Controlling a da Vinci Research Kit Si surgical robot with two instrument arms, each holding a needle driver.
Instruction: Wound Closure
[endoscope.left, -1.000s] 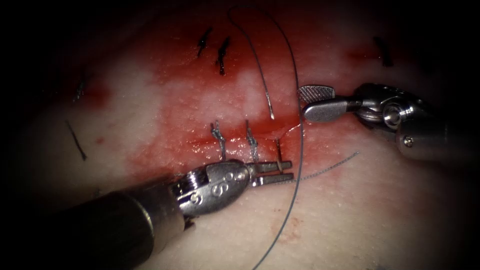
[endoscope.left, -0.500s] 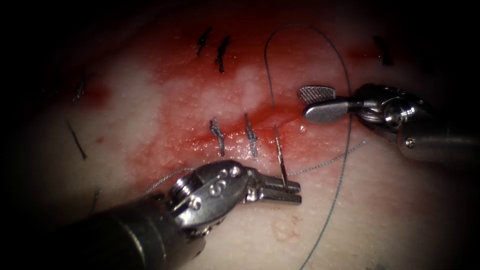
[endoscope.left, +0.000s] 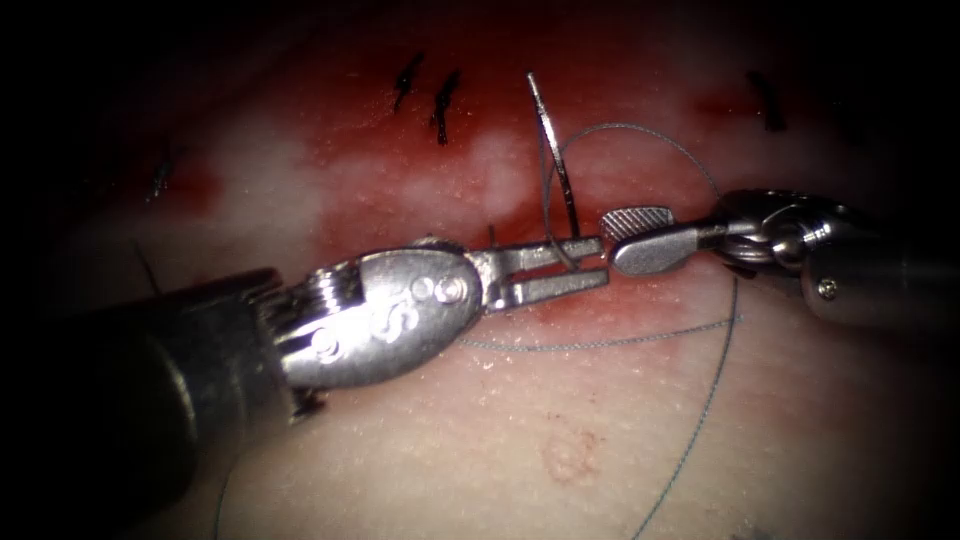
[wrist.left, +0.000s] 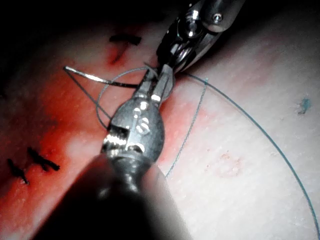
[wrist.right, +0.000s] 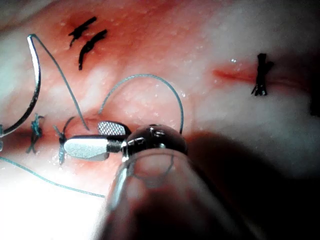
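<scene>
- The left arm's steel needle driver (endoscope.left: 575, 265) has its fingers clenched on the thin curved steel needle (endoscope.left: 548, 140), gripping it near one end of the curve; the needle is out of the tissue.
- From those fingers, the needle's long axis rises away over the pale, red-stained pork-belly tissue (endoscope.left: 620, 440) on the far side of the cut (endoscope.left: 520, 215), with its free end well beyond the fingertips.
- The right arm's steel needle driver (endoscope.left: 640, 235) has its fingers parted, grasping nothing; their tips sit just beside the left tool's tips, facing them.
- The fine blue-grey thread (endoscope.left: 700, 410) arcs from the needle around the right tool and trails past it on the near side.
- The left arm is the nearer to the needle.
</scene>
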